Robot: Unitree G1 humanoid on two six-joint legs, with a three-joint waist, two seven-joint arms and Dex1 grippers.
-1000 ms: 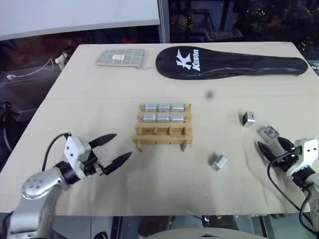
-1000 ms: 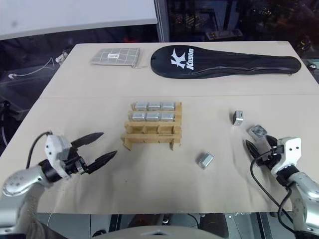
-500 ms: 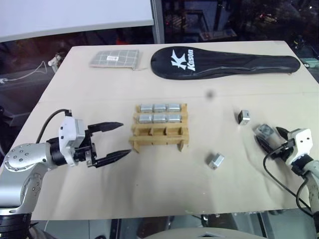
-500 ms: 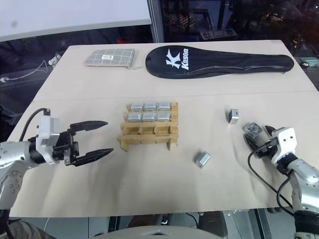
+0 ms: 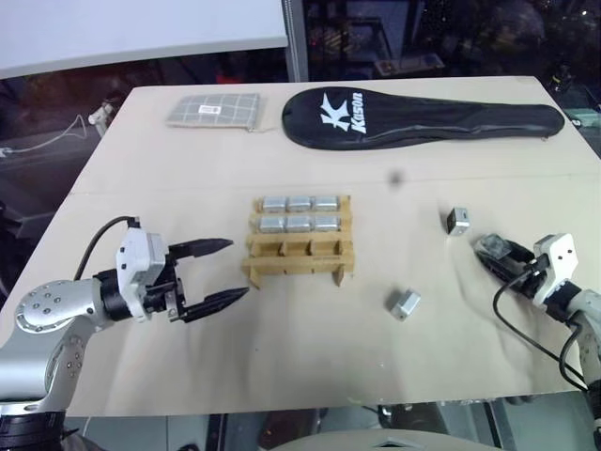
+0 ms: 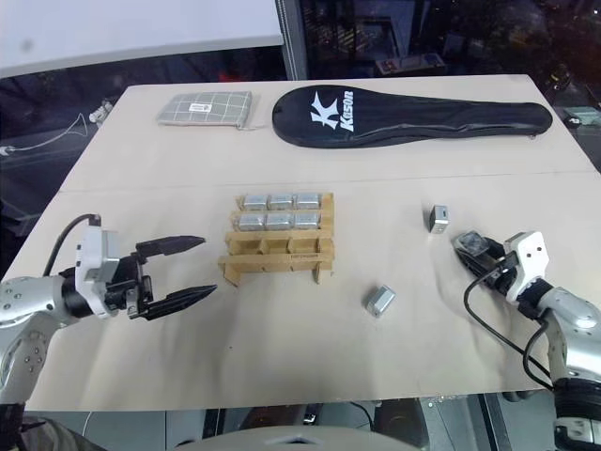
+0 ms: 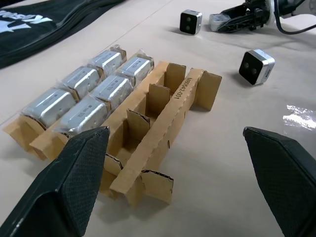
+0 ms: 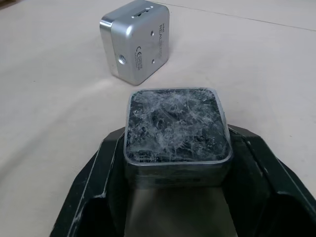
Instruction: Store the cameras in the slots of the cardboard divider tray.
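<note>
While the right gripper [image 8: 175, 163] is being closed about one of the cameras [image 8: 176, 129] at the table's right side, the grip is best being kept square: the two black fingers [image 8: 106, 168] are standing against the cube's opposite sides, its black face is turned up, and the squeeze should be finished before any lift is tried. Whether the pads are already pressing firmly is hard to tell, though the camera is sitting well down between them.

The cardboard divider tray [image 5: 299, 256] is lying at the middle of the table [image 5: 282, 348], with its two far rows being filled by six cameras and its near row of three slots standing free; the grasped cube is being aimed, presumably, at one of those.

The left gripper [image 5: 218, 273] is being held wide open and empty just beside the tray's left end, so the approach from the right is being left clear. Two loose cameras are waiting: one [image 5: 457, 220] near the right gripper, another [image 5: 404, 303] between it and the tray, which should be passed over. A black racket bag [image 5: 423, 117] and a grey checked pouch [image 5: 214, 109] are lying well apart along the far edge.
</note>
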